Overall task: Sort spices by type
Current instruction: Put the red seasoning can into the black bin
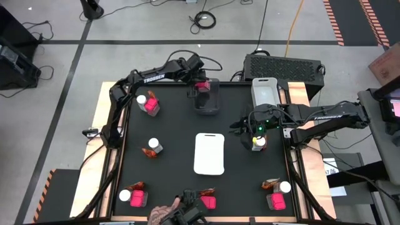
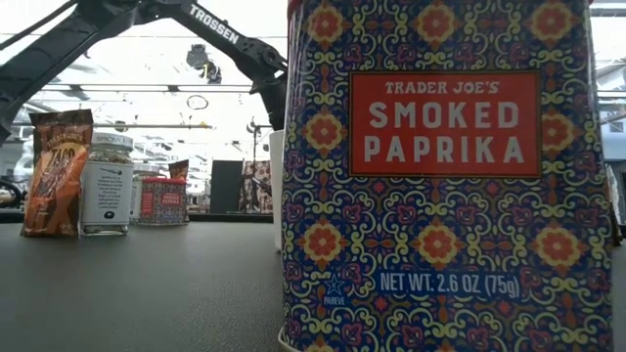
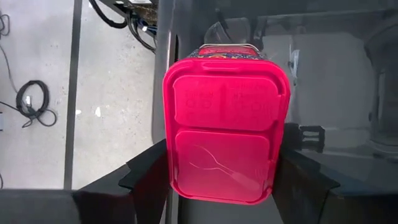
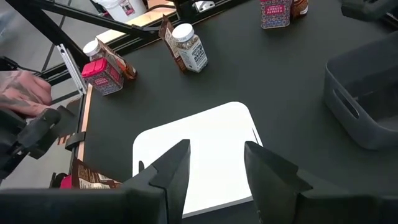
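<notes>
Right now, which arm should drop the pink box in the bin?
Left. The left gripper already grips the pink box right over the grey bin. The right gripper is open, empty and hangs by the white tray.

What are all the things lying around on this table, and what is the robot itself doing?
pink boxes: five, bright pink; one far left, three along the near edge, one held over the dark bin.
jars: at least four, clear with white caps; beside the boxes and left of centre.
packets: at least four, red-orange; next to the jars.
tray: one, white; table centre.
bins: two, one dark and one light grey; far side.
person's hand: one; near edge.
left hand: shut on a pink box, above the dark bin.
right hand: open, empty, right of the tray.
</notes>
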